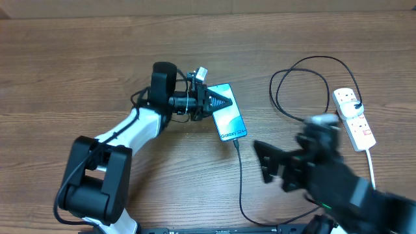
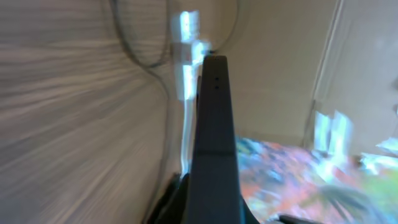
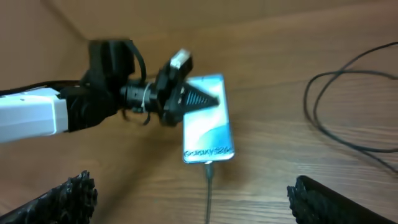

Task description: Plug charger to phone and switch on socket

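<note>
The phone (image 1: pixel 230 117) is held above the wooden table, its light-blue screen reading "Galaxy S24"; it also shows in the right wrist view (image 3: pixel 208 127). The charger's black cable (image 1: pixel 241 182) meets the phone's bottom edge with its tip (image 3: pixel 209 167), loops round the table and ends in a black plug (image 1: pixel 357 106) in the white socket strip (image 1: pixel 355 123). My left gripper (image 1: pixel 221 101) is shut, its tips holding the phone's top end. My right gripper (image 1: pixel 276 162) is open and empty, hovering blurred between phone and socket, with its fingers wide apart (image 3: pixel 202 202).
The cable makes a wide loop (image 1: pixel 305 71) behind the right gripper and left of the socket. The strip's thick white cord (image 1: pixel 373 166) runs toward the front edge. The left wrist view is motion-blurred, with the phone's dark edge (image 2: pixel 214 137) down its middle.
</note>
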